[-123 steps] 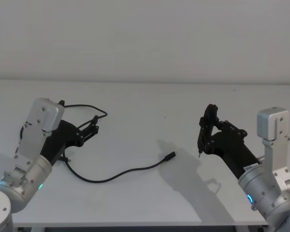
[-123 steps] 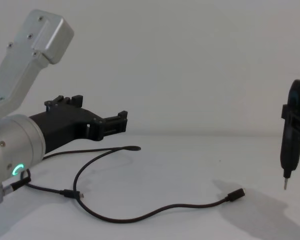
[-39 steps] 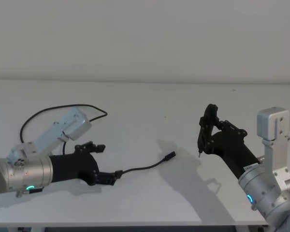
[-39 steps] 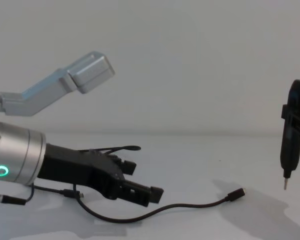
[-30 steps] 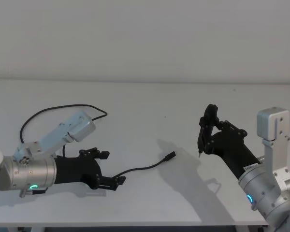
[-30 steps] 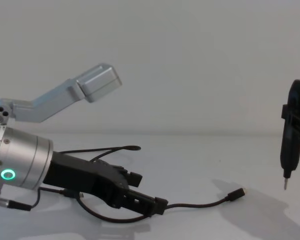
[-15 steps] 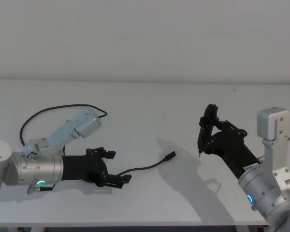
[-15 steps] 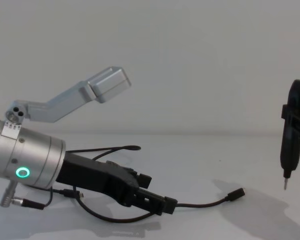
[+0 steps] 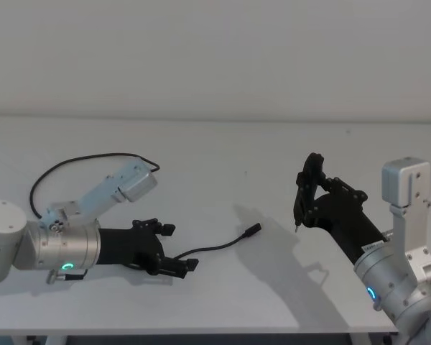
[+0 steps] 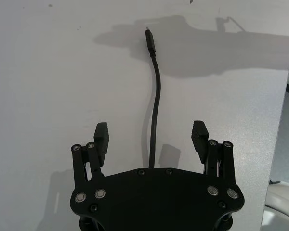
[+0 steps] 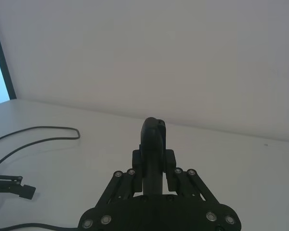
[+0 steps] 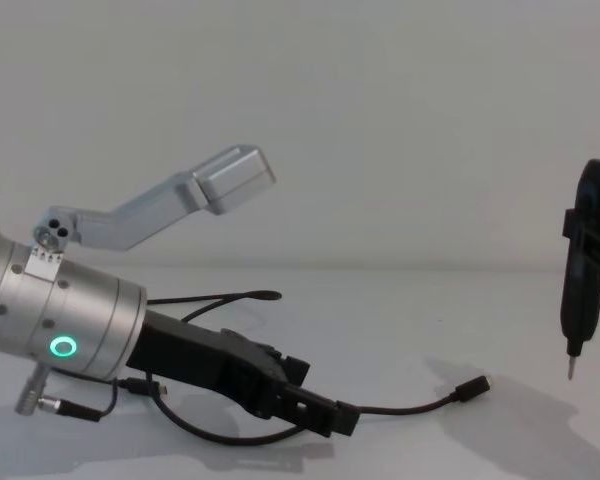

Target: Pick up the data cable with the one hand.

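The data cable (image 9: pixel 214 248) is a thin black cord lying on the white table; one small plug (image 9: pixel 253 231) points toward the middle, and its far loop (image 9: pixel 79 159) curls behind my left arm. My left gripper (image 9: pixel 178 248), black and angular on a silver cylinder with a green ring, lies low over the cord and is open. In the left wrist view its fingers (image 10: pixel 101 137) stand on either side of the cable (image 10: pixel 157 110), apart from it. From the chest, the left gripper (image 12: pixel 315 395) hovers just above the cable (image 12: pixel 400 407). My right gripper (image 9: pixel 307 192) is parked at the right.
The right gripper (image 11: pixel 152 159) is shut on a slim dark tool (image 12: pixel 586 270) with a thin metal tip, held upright above the table. A short black wire with a silver plug (image 12: pixel 60 405) hangs from my left wrist. The table's front edge (image 9: pixel 215 332) is close.
My left arm has swung down from the back left and slid rightward along the table, so its open fingers now straddle the cable. The cable and right arm have not moved.
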